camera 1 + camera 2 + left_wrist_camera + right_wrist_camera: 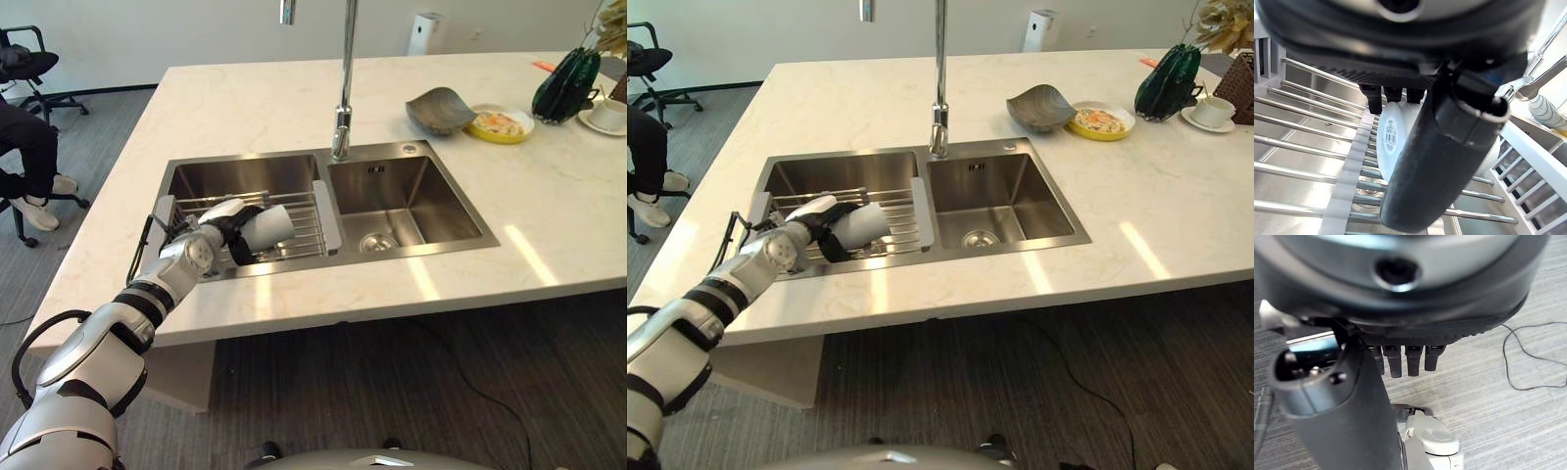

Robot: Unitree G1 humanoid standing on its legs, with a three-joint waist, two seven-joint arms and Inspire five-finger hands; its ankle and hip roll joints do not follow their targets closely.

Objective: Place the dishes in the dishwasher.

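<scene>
Your left hand [227,227] is open round a white cup [266,226], which lies on its side on the wire rack [306,227] in the left sink basin [220,181]. Your right hand [1400,357] hangs over the floor, fingers straight. A grey bowl [440,109] and yellow plate [501,125] sit on the tabletop [245,108].

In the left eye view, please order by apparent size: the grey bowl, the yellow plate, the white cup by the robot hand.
1. White cup, though it is nearer the camera.
2. Grey bowl and yellow plate: too alike to rank.
The left robot hand covers part of the cup.
</scene>
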